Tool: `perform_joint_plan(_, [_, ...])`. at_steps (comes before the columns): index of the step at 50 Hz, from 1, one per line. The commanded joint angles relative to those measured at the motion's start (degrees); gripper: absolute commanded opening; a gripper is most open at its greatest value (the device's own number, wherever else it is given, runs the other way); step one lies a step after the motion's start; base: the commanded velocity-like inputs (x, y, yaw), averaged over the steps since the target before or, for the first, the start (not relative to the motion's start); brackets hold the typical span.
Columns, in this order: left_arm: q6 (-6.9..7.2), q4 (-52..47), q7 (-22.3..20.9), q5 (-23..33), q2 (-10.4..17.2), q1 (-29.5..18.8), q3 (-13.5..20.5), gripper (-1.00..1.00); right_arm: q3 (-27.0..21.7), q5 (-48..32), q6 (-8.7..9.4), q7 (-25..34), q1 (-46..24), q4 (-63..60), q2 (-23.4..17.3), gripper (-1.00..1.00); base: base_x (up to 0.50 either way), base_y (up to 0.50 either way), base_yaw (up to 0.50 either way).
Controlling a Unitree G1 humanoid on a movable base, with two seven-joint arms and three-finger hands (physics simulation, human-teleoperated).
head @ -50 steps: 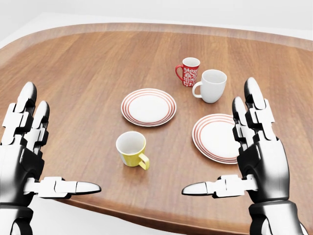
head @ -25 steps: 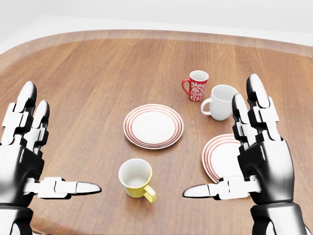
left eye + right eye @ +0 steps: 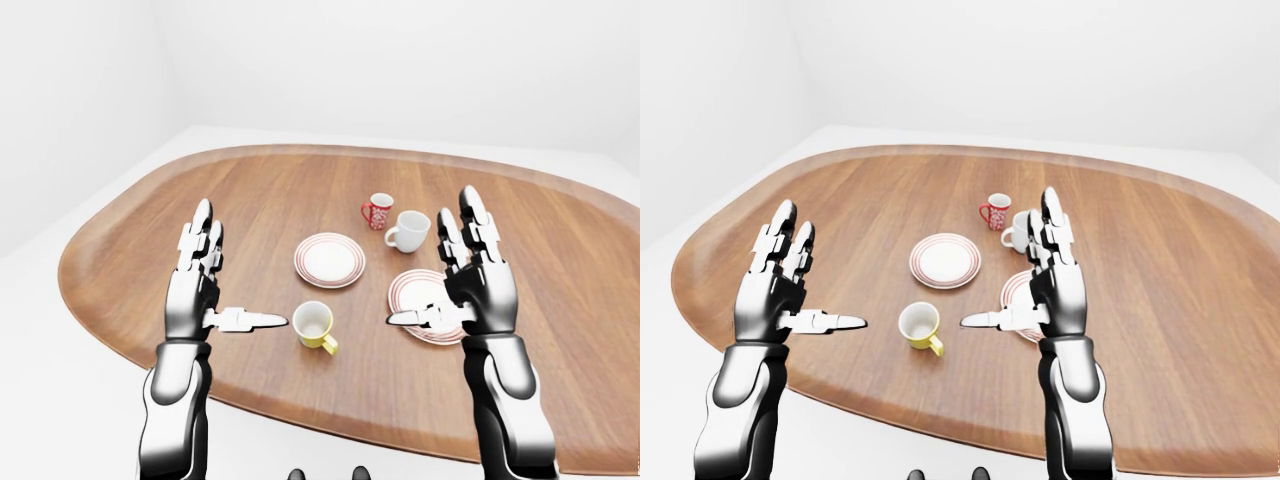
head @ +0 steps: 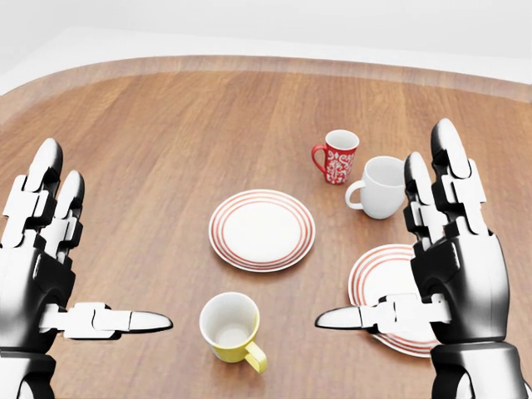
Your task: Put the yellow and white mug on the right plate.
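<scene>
While both hands hover with fingers spread wide and holding nothing, the yellow and white mug (image 4: 229, 328) sits untouched on the surface (image 4: 150, 150), left of the right plate (image 4: 391, 295). Grasping, carrying and placing all remain.

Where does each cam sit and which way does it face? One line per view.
Head view: on the head, angled down at the table; close on the yellow and white mug, right plate; left hand and right hand only.
Left-eye view: on the head, wider; whole table, white walls, both forearms.
Right-eye view: same scene, offset sideways; right hand hides part of the right plate.
Shared: mugs, both plates, both open hands.
</scene>
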Motion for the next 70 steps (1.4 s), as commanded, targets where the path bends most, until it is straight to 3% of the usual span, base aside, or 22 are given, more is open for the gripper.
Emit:
perform_joint_plan(1, [0.0, -0.36, -0.07, 0.01, 0.0, -0.1, 0.07, 0.97, -0.11, -0.24, 0.0, -0.83, -0.44, 1.37, -0.24, 1.0, 0.0, 0.0, 0.0])
perform_joint_plan(16, [0.0, -0.37, -0.06, 0.13, -0.06, -0.1, -0.06, 0.97, 0.32, 2.16, 0.0, 0.86, -0.03, -0.21, 0.01, 1.0, 0.02, -0.11, 0.0])
perform_joint_plan(21, [0.0, 0.02, -0.04, 0.07, 0.0, -0.29, 0.05, 0.97, 1.16, -2.02, 0.0, -0.36, -0.13, 1.14, -0.28, 1.0, 0.04, -0.2, 0.0])
perform_joint_plan(27, [0.0, 0.11, -0.03, 0.15, -0.01, -0.21, -0.07, 0.97, 1.28, -0.25, 0.0, 2.38, 1.51, -1.1, 0.03, 1.0, 0.0, 0.0, 0.0])
perform_joint_plan(33, [0.0, -0.13, -0.07, 0.14, 0.01, -0.22, 0.02, 0.97, 1.96, -5.31, 0.0, 0.01, 0.0, 2.39, 0.11, 1.0, 0.31, 0.44, 0.0])
perform_joint_plan(35, [0.0, -0.09, -0.06, 0.17, -0.01, -0.19, -0.01, 0.97, 1.12, -2.48, 0.0, 0.98, 0.31, 2.15, 0.43, 1.0, 0.0, 0.0, 0.0])
perform_joint_plan(54, [0.0, -0.24, -0.14, 0.3, -0.14, 0.12, -0.35, 0.97, 1.84, -5.51, 0.0, 0.17, 0.21, 1.96, -0.27, 1.0, 0.0, 0.0, 0.0])
perform_joint_plan(70, [0.0, -0.93, -0.13, -0.09, 0.12, -0.34, 0.44, 0.97, 1.01, -2.92, 0.0, 0.89, 0.84, 2.49, -0.07, 1.0, 0.07, 0.04, 0.0])
